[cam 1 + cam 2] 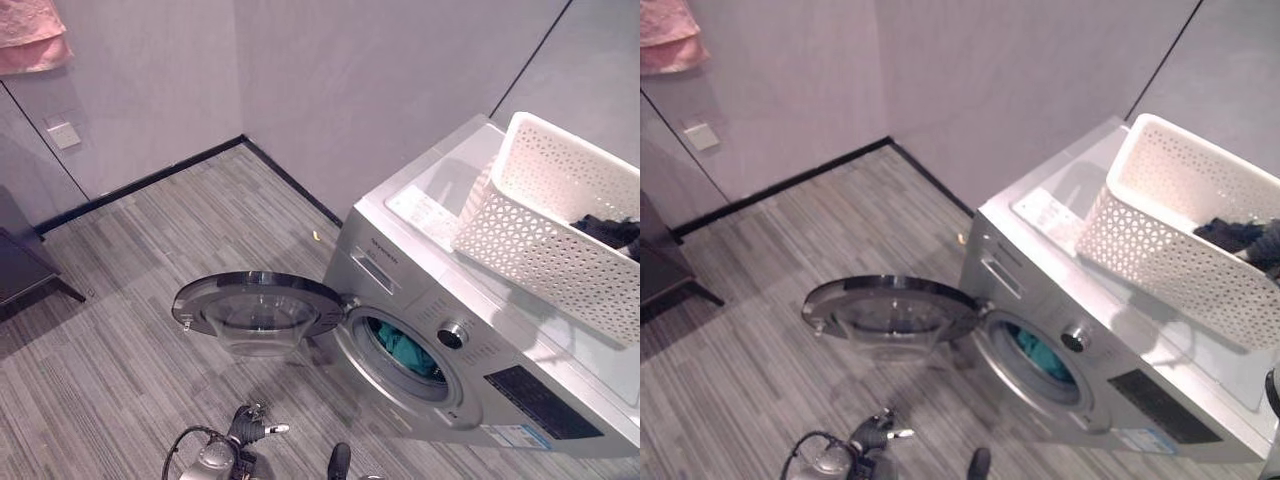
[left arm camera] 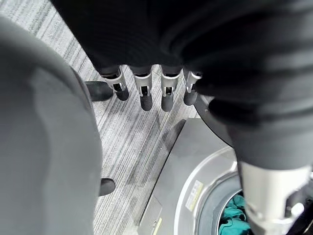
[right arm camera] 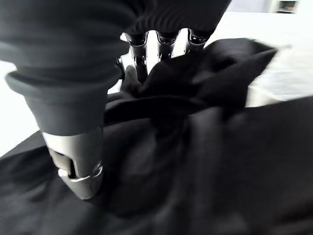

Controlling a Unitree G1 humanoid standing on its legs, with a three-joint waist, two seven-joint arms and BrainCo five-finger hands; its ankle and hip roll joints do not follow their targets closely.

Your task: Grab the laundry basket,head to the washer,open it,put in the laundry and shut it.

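A silver front-loading washer [image 1: 500, 330] stands at the right, its round door [image 1: 260, 305] swung wide open to the left. Teal cloth [image 1: 405, 350] lies inside the drum. On the washer's top rests a white perforated laundry basket [image 1: 540, 230] holding black laundry [image 1: 610, 232]. In the right wrist view my right hand [image 3: 76, 161] is down in the basket, fingers [image 3: 139, 54] dug into a gathered fold of the black laundry [image 3: 195, 127]. My left hand [image 1: 248, 430] hangs low in front of the door, its fingers [image 2: 146, 93] straight and holding nothing.
Grey walls meet in a corner behind the washer, with a black skirting strip. A pink towel [image 1: 30, 40] hangs at the upper left, a wall plate [image 1: 64, 133] below it. Dark furniture [image 1: 25, 270] stands at the left edge. Striped grey floor [image 1: 150, 260] spreads left of the door.
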